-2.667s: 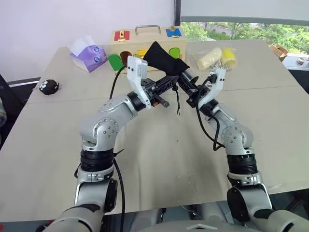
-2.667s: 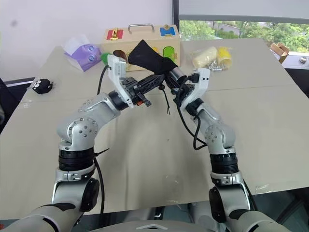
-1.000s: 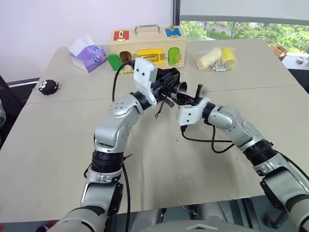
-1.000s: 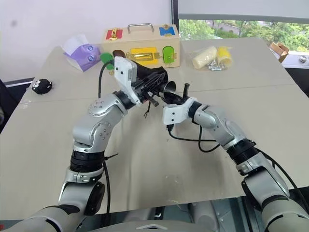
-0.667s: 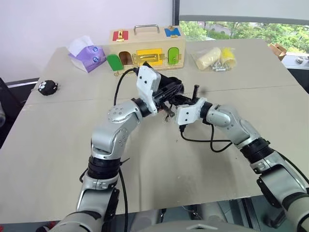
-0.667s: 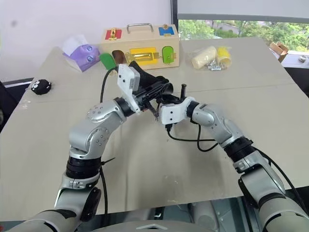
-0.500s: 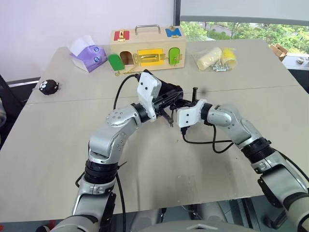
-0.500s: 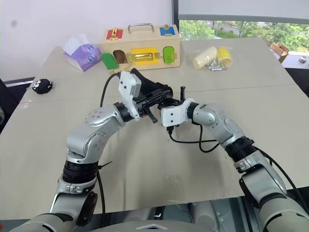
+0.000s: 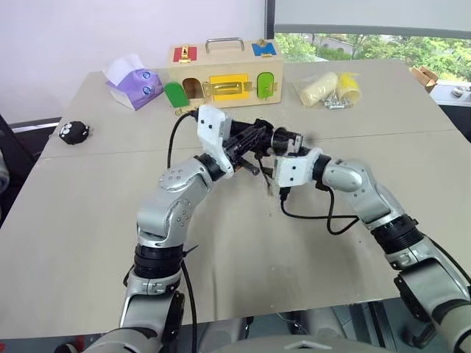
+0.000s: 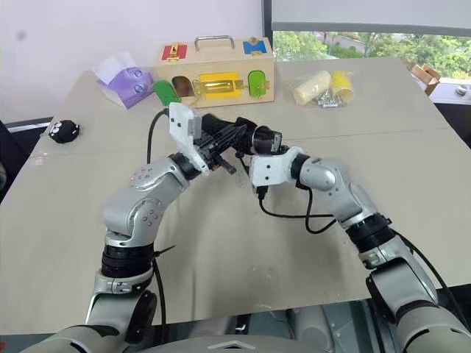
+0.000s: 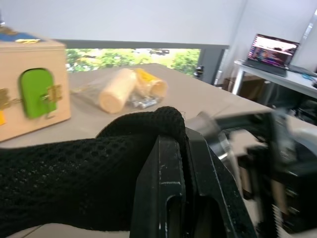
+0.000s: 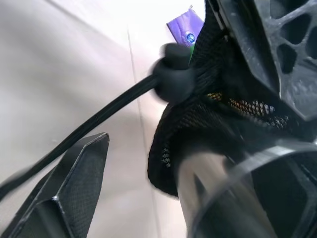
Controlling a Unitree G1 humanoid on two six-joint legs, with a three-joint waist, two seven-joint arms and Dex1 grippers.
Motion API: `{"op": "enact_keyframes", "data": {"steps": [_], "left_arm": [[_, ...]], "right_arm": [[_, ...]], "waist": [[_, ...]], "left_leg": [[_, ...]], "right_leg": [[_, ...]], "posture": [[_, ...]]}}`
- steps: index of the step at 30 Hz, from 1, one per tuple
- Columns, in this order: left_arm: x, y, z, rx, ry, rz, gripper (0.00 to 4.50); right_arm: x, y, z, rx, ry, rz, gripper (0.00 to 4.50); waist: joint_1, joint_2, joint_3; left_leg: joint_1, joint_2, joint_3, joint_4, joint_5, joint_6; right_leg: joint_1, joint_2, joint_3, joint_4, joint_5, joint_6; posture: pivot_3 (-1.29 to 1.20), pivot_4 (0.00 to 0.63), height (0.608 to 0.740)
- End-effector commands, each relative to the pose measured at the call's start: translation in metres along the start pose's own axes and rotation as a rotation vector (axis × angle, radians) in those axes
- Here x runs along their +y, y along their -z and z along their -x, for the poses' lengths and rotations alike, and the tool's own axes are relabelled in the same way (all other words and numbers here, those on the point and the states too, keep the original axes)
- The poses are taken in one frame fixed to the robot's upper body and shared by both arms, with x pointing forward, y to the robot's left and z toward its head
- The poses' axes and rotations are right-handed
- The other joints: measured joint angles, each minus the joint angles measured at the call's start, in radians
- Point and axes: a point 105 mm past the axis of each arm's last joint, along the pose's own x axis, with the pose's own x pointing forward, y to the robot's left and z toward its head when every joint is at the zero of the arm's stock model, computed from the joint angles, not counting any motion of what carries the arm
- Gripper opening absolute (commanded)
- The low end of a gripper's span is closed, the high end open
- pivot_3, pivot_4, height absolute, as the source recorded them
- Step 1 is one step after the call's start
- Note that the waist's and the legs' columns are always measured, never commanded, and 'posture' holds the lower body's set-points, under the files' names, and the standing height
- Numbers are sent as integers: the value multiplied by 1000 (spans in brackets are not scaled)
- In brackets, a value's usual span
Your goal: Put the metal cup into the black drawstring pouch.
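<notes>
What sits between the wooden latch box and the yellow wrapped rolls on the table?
Bare tabletop. In the left eye view nothing lies between the wooden latch box and the wrapped rolls.

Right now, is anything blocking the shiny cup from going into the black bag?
Nothing visible blocks it. The cup is already at the mouth of the bag, partly inside. The left tool pinches the bag's edge beside the opening, and the cord toggle hangs to one side.
</notes>
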Motion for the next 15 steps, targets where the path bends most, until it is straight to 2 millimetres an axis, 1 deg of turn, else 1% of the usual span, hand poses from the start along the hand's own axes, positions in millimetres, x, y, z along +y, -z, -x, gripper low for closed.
{"op": "enact_keyframes", "data": {"steps": [1, 6, 9, 12, 13, 14, 15], "left_arm": [[1, -9, 0, -43, -11, 26, 0], [5, -12, 0, -80, -35, 125, 0], [3, -7, 2, -57, -20, 133, 0], [5, -6, 3, -57, -27, 147, 0], [5, -6, 4, -58, -28, 150, 0], [5, -6, 4, -58, -28, 152, 0], [5, -7, 4, -60, -28, 155, 0]], "right_arm": [[-11, -17, 8, -61, 33, -5, 4211], [-8, -21, 12, -74, 34, -51, 4211], [-7, -22, 13, -75, 41, -93, 4211], [-7, -22, 13, -72, 44, -117, 4211], [-7, -22, 14, -70, 44, -120, 3701], [-7, -22, 14, -69, 45, -122, 3482], [-6, -22, 14, -66, 45, -124, 2988]], "waist": [[0, 0, 0], [0, 0, 0], [1, 0, 0], [1, 0, 0], [1, 0, 0], [1, 0, 0], [1, 0, 0]], "left_leg": [[0, 0, 0, 0, 0, 0], [0, 0, 0, 0, 0, 0], [0, 0, -1, 1, 0, 0], [0, 0, -1, 1, 0, 0], [0, 0, -1, 1, 0, 0], [0, 0, -1, 1, 0, 0], [0, 0, -1, 1, 0, 0]], "right_leg": [[0, 0, 0, 0, 0, 0], [0, 0, 0, 0, 0, 0], [1, 0, -1, 0, 0, 0], [1, 0, -1, 0, 0, 0], [1, 0, -1, 0, 0, 0], [1, 0, -1, 0, 0, 0], [1, 0, -1, 0, 0, 0]], "posture": [[0, 150, 740], [0, 150, 740], [0, 150, 740], [0, 150, 740], [0, 150, 740], [0, 150, 740], [0, 150, 740]]}}
